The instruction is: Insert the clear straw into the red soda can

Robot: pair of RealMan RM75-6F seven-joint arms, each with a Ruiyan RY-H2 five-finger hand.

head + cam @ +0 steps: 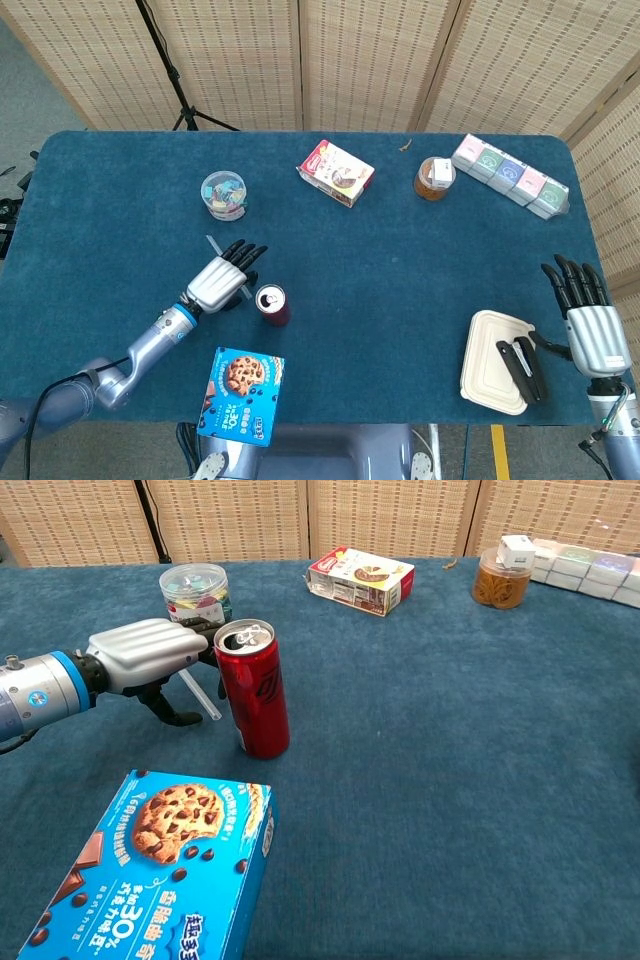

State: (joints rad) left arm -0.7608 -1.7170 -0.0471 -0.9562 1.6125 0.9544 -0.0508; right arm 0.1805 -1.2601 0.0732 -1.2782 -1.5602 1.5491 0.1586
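The red soda can stands upright with its top opened, near the table's front left. The clear straw lies flat on the blue cloth just left of the can. My left hand covers most of it, palm down, fingers extended and apart, fingertips beside the can's rim. Both straw ends poke out beyond the hand. Whether the hand touches the straw cannot be told. My right hand is open at the right edge, holding nothing.
A blue cookie box lies at the front edge below the can. A clear tub of clips stands behind the left hand. A white food container lies beside the right hand. A snack box, an amber jar and a row of small boxes line the back.
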